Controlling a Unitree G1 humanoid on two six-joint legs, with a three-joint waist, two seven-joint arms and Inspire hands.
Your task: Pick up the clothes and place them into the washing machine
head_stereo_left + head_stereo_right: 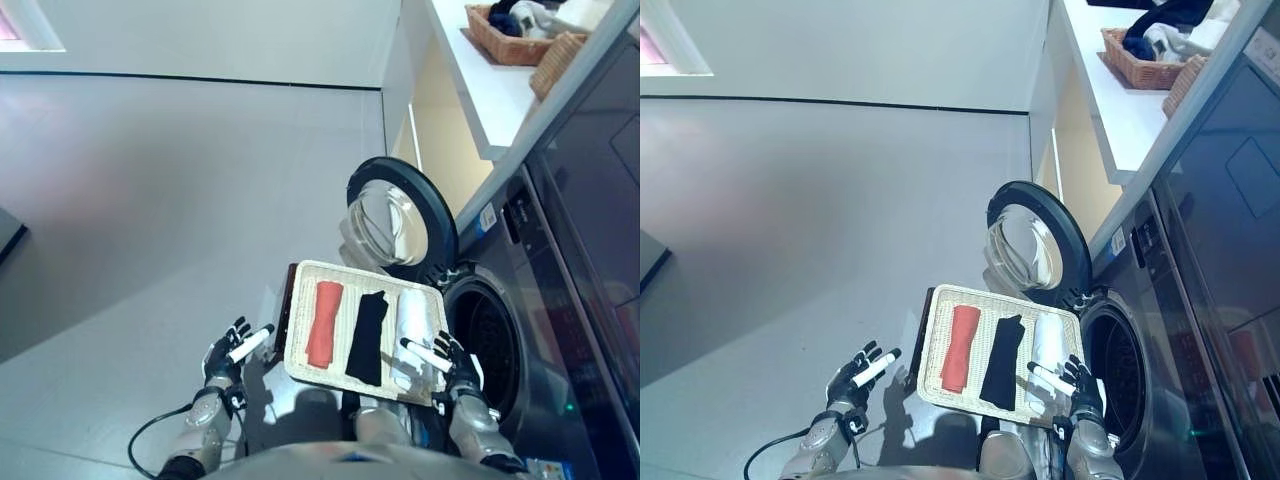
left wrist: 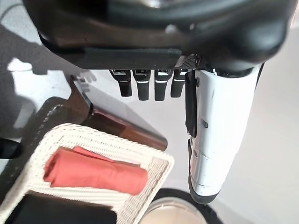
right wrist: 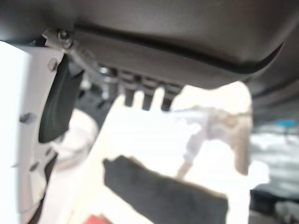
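Note:
A shallow white wicker basket (image 1: 300,275) rests on a low dark brown box (image 1: 284,315) beside the washing machine (image 1: 540,330). In it lie a rolled red cloth (image 1: 323,323), a black cloth (image 1: 367,337) and a white cloth (image 1: 411,325). The machine's round door (image 1: 400,215) stands open and the drum opening (image 1: 487,340) is dark. My left hand (image 1: 228,357) is open, left of the basket and apart from it. My right hand (image 1: 455,368) is open at the basket's right near corner, by the white cloth. The red cloth also shows in the left wrist view (image 2: 93,171).
A white countertop (image 1: 480,90) above the machine carries brown wicker baskets (image 1: 505,40) with clothes. Grey floor (image 1: 150,200) stretches to the left and behind. A dark object (image 1: 8,235) sits at the far left edge.

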